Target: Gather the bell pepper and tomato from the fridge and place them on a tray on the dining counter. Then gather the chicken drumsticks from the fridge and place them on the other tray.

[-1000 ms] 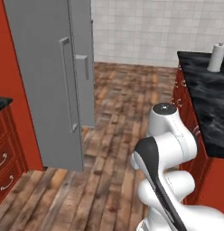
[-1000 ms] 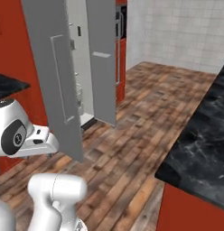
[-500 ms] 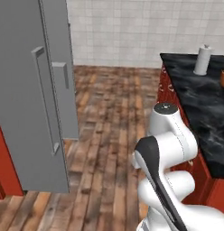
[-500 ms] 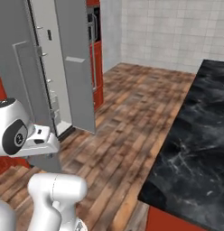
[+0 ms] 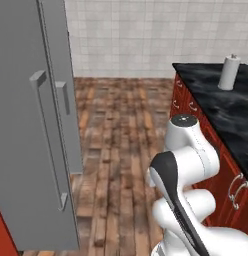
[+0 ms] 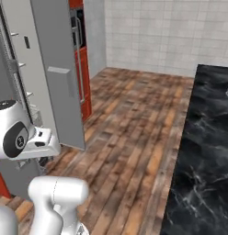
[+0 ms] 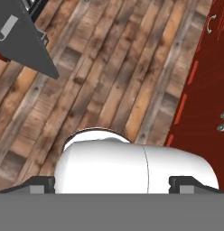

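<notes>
White arm [image 5: 188, 165] folded, fridge [image 5: 31, 125] open

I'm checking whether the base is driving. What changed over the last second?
The whole view shifted, so the base moved: the fridge now sits farther left and nearer, and the black counter shows more of its length. The arm kept its folded pose, and the fridge doors stayed open.

Your base has turned, so both base views have shifted. In the left base view the fridge [image 5: 31, 125] doors now fill the left side, nearer than before, and the black desk [image 5: 221, 107] sits slightly further left. In the right base view the desk [image 6: 203, 151] has grown across the right side.
</notes>
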